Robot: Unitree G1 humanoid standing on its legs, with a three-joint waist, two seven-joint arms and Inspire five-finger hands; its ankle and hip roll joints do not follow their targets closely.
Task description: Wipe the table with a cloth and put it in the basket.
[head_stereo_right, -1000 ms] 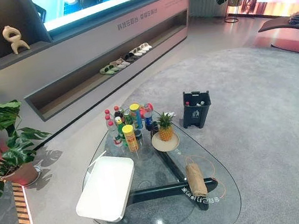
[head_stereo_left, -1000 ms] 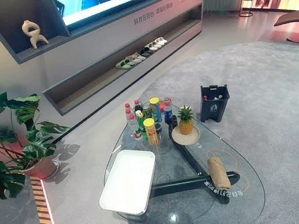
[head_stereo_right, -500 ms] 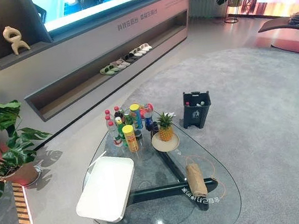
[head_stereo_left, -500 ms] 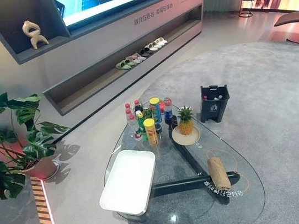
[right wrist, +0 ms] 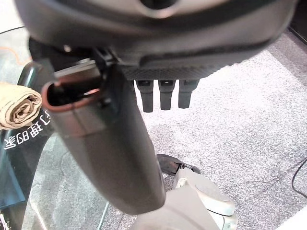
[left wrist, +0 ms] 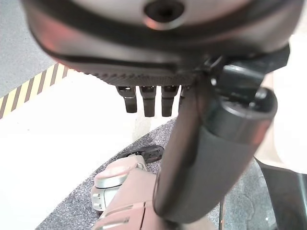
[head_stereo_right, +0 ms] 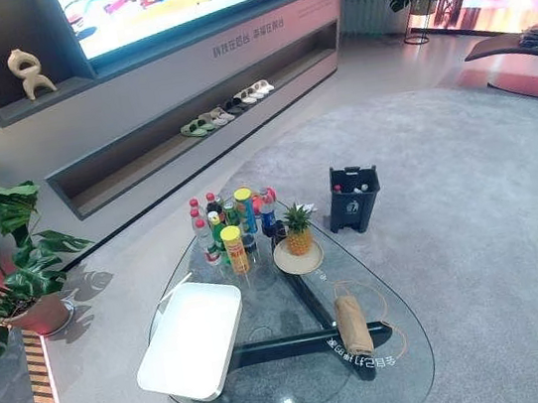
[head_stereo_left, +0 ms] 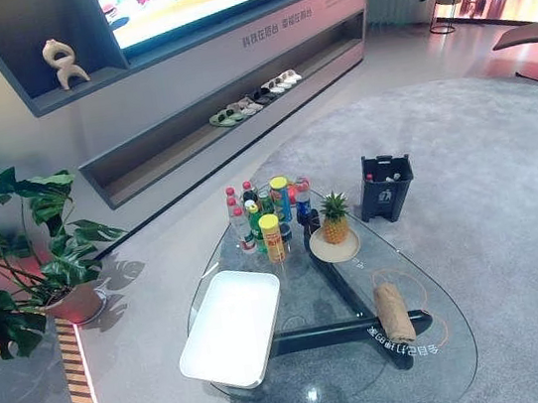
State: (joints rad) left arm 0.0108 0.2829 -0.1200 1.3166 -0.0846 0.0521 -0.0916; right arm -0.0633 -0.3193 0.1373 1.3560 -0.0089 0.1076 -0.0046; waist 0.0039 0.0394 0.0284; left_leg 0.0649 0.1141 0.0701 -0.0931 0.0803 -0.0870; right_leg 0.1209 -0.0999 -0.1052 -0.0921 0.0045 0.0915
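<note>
Cloth (head_stereo_left: pixel 394 310) lies rolled on the glass surface (head_stereo_left: pixel 434 379), near its right edge, over the dark base. White tray (head_stereo_left: pixel 231 327) on the left side of the surface, bottles (head_stereo_left: pixel 268 212) clustered at the far end, pineapple (head_stereo_left: pixel 333 219) on a plate just beside them. Dark basket (head_stereo_left: pixel 385 186) on the carpet past the far right edge. Left hand (left wrist: pixel 148 98) and right hand (right wrist: pixel 165 93) hang clear of the surface, fingers relaxed and straight, holding nothing.
</note>
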